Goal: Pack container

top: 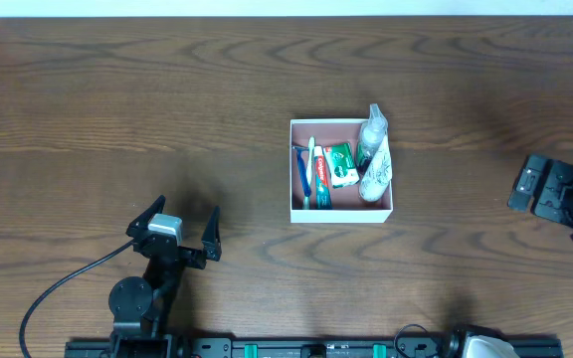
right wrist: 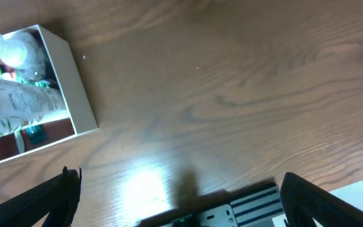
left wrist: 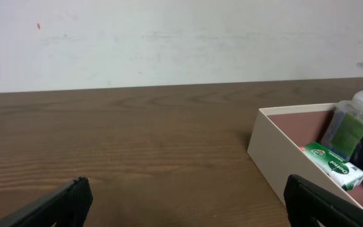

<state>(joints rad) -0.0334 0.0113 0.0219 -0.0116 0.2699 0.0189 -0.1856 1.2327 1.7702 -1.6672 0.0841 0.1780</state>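
The container point(top: 341, 213) sat just right of centre on the wooden table point(top: 107, 99), already packed. A blue razor point(top: 300, 171) and a toothpaste tube point(top: 318, 179) lay along its left side, with a green packet point(top: 342, 165) in the middle. A clear pump bottle point(top: 371, 134) and a white tube point(top: 377, 175) rested against its right wall. The left end effector point(top: 185, 212) hovered toward the table's front edge, well left of the container, fingers spread wide and holding nothing. The right end effector point(right wrist: 180, 178), well off to the right, likewise stood spread and empty.

Dk wood tbl point(top: 117, 99), white wall point(left wrist: 169, 38)
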